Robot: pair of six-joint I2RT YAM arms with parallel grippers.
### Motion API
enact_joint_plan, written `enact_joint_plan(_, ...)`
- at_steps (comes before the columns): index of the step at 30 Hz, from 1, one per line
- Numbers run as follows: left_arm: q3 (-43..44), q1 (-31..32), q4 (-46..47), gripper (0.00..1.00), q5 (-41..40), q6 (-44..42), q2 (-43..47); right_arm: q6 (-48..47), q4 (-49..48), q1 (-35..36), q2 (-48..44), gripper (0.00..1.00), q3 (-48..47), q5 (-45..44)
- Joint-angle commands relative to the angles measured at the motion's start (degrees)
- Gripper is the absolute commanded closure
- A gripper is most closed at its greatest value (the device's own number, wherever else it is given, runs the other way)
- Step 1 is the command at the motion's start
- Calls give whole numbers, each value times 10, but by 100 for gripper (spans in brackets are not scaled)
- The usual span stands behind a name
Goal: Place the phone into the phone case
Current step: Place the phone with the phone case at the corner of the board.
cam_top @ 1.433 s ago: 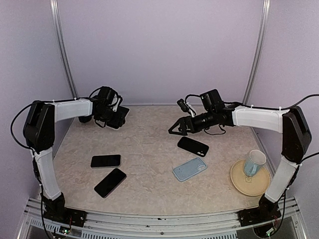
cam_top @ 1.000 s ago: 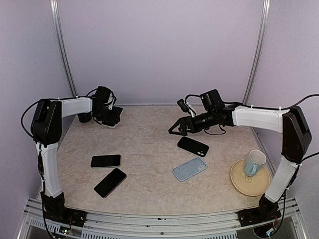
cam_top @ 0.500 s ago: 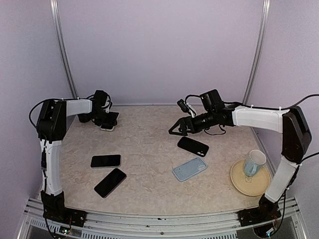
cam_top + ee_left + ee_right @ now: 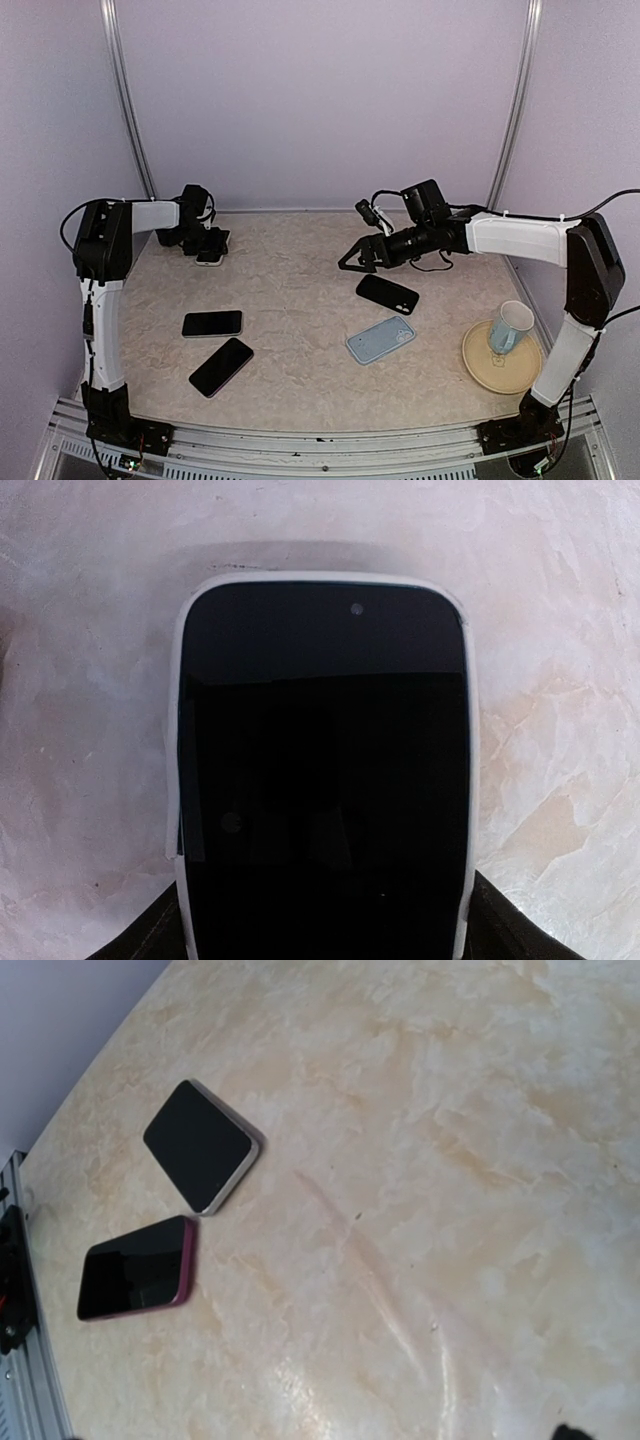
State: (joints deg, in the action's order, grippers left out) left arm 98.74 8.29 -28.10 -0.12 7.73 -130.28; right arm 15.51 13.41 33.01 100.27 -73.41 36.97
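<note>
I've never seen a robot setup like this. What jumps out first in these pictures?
Two white arms reach over a marbled table: the left gripper, in the far left corner, grips a white-rimmed phone that fills its wrist view. The right gripper hangs open mid-table beside a black phone case, a light blue case lying nearer. Near left lie two more phones; a mug stands on a plate at the right.

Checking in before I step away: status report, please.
Left end effector gripping white-cased phone, far left corner. Right end effector open, empty, hovering. Nothing blocking.
</note>
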Motion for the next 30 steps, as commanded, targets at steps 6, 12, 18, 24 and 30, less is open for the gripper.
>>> enact_joint_plan(6,19,0,8,25,3,20,-9,-2,-11,-3,-9,0,10,-1)
enact_joint_plan(12,15,0,7,19,-11,18,-6,-1,-12,-3,-9,0,11,-1)
enact_joint_plan(18,6,1,9,16,-20,19,-4,1,-15,-3,-7,0,11,2)
enact_joint_plan(24,-6,6,15,14,-26,20,-3,2,-14,-3,-8,0,10,1)
enact_joint_plan(30,-12,9,18,1,-31,25,6,1,-14,-3,-7,0,10,0)
